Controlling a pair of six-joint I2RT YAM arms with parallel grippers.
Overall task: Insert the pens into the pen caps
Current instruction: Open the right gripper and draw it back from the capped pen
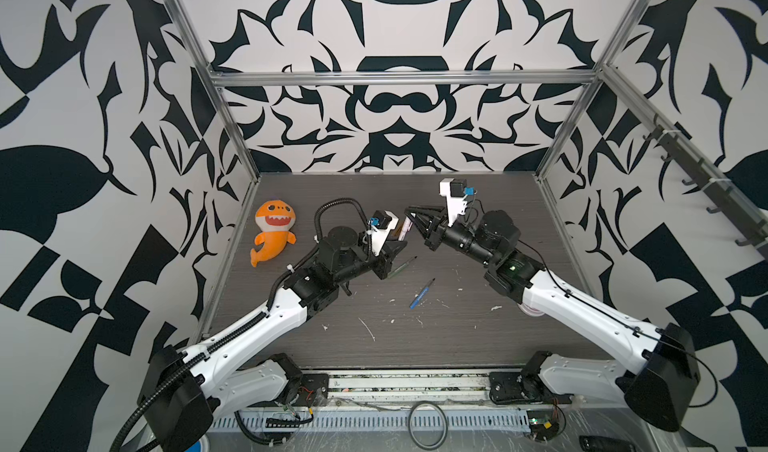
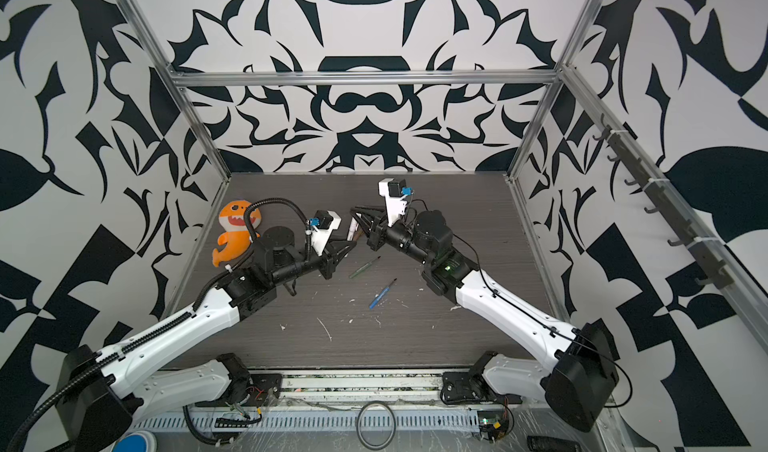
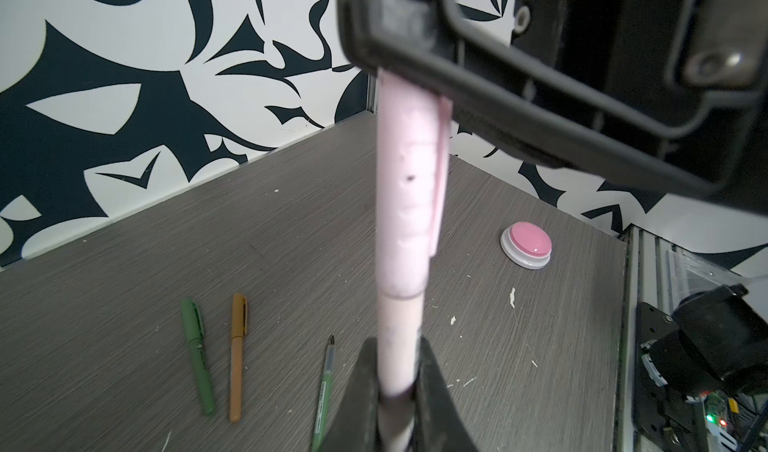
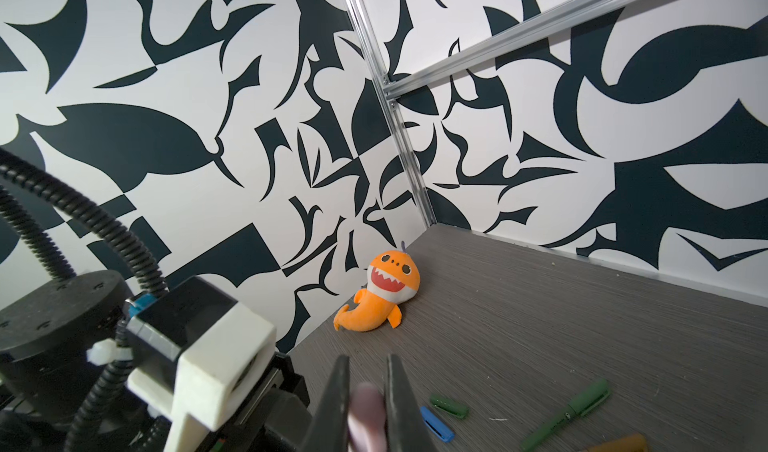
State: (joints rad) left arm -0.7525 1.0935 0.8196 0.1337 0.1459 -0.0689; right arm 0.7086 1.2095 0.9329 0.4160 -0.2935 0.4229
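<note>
My grey wood-grain worktop (image 1: 457,346), white-scuffed.
On it lie an orange plush shark (image 1: 272,238), an uncapped green plastic pen (image 1: 402,266), an uncapped blue plastic pen (image 1: 422,294) and a round pink-and-white button (image 3: 526,245).

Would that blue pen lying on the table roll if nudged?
Probably, pushed sideways: the blue pen looks slim and round, uncapped, with no clip showing, on a flat table. It seems stiff and light, so lifting should not bend it.

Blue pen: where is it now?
In both top views the blue pen lies loose on the table near its middle, just nearer the camera than the uncapped green pen.
</note>
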